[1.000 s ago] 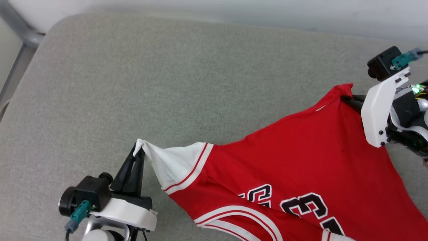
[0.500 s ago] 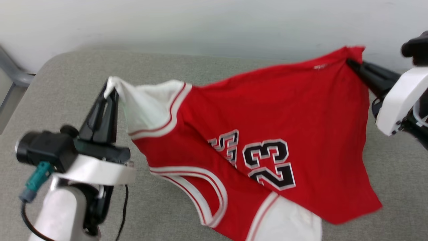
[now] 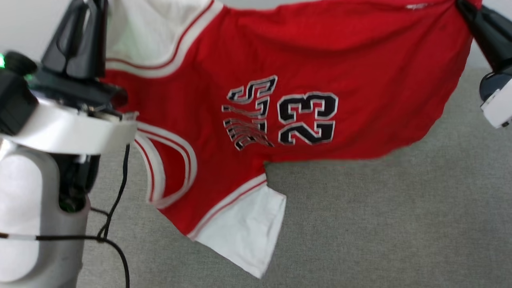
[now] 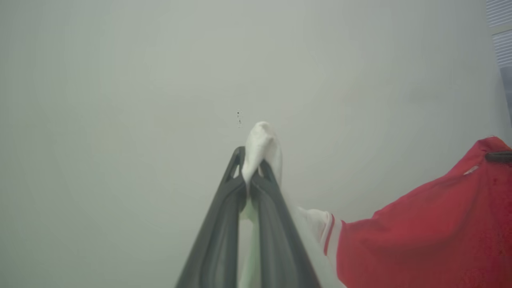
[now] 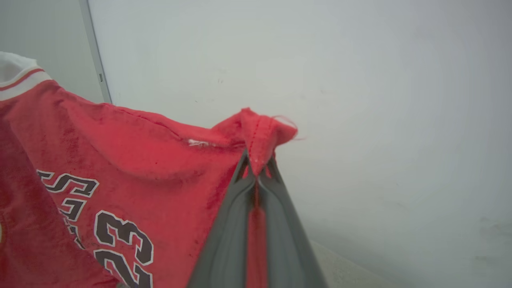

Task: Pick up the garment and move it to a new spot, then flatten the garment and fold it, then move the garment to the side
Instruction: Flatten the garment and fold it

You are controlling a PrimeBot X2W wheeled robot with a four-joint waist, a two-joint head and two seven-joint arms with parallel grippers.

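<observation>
Nearest the camera is the pale left forearm [image 3: 28,224], with a black cable [image 3: 116,208] looping off it, just left of the garment [image 3: 320,60]. The garment is up in the air, spread sideways over the grey cushion [image 3: 380,224] and hanging from its top edge. Its lowest part is a white sleeve panel [image 3: 248,232] dangling below the red body; can't tell if the tip touches the cushion. Red-and-white striped trim curves along the garment's lower-left edge. Mid-garment is the black, white-outlined "23" [image 3: 308,118], with crumpled lettering just left of it.

The left fingers [image 3: 76,40] are at the garment's upper-left corner, pressed together on the other white sleeve panel. In the left wrist view, white fabric bunches out past the tips of those fingers [image 4: 224,224] with no gap between them. The garment's red body [image 4: 420,240] trails off to the right.

The right fingers [image 3: 484,32] are at the garment's upper-right corner, clamped tight on a red hem corner. In the right wrist view, a red tuft pokes out above the closed fingers [image 5: 228,240]. The garment [image 5: 120,152] sags away to the left there.

Behind the garment is a plain pale wall [image 5: 380,100].
</observation>
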